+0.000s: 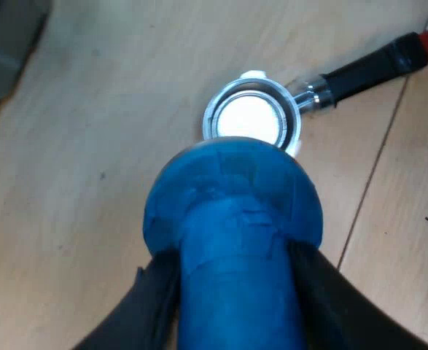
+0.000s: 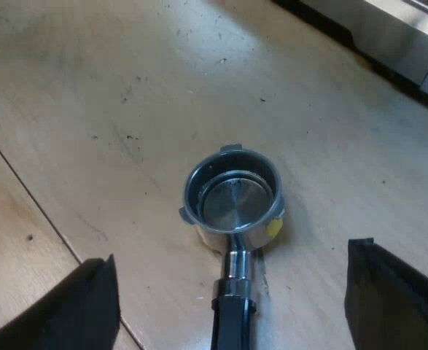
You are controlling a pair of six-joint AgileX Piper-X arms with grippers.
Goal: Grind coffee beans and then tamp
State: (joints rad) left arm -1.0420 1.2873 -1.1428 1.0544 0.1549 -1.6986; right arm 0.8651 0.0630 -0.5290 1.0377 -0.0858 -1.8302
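Holder [image 2: 233, 200]: lying loose on the table [image 2: 90, 95], basket up, near the machine [image 2: 388, 29] — inside is showing bare metal, no grounds that I can see.
Tamper [image 1: 232, 211]: hanging in the air off to the basket's side, not yet over it.
Left gripper [image 1: 235, 295]: clamping the tamper's stem.
Right gripper [image 2: 235, 292]: fingers spread wide, straddling the handle, not touching it.
Doing it well: centring the tamper, levelling it, pressing straight down — with the handle pinned first, probably.
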